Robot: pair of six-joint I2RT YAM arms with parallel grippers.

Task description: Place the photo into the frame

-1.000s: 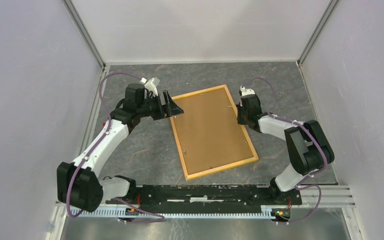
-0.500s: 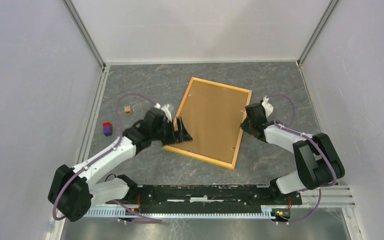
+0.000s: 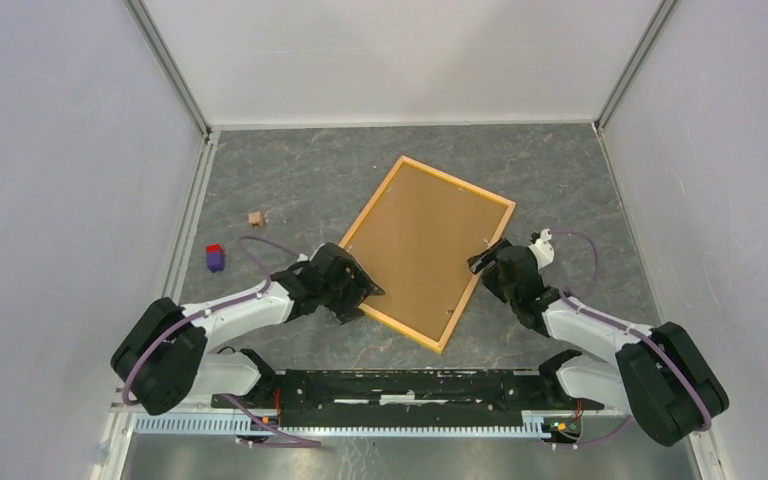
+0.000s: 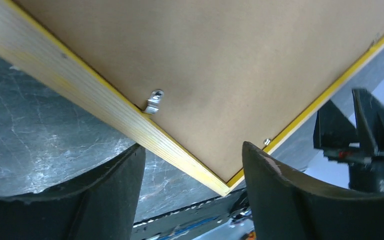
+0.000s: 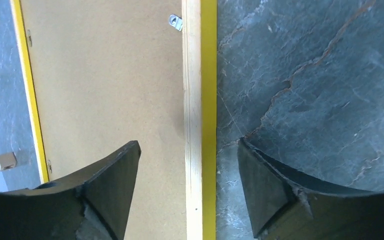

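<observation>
left end effector astride frame edge

The thin rectangular light-wood frame lies flat and askew, midway across your dark marbled table, with a brown fibreboard backing set inside it. Your left jaws straddle its near-left rail, your right jaws its right rail. Well to its left sit a small purple block and, behind that, a small tan cube

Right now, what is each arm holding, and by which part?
Nothing is gripped: left fingers and right fingers stand open, each pair straddling a rail of the frame.
</observation>
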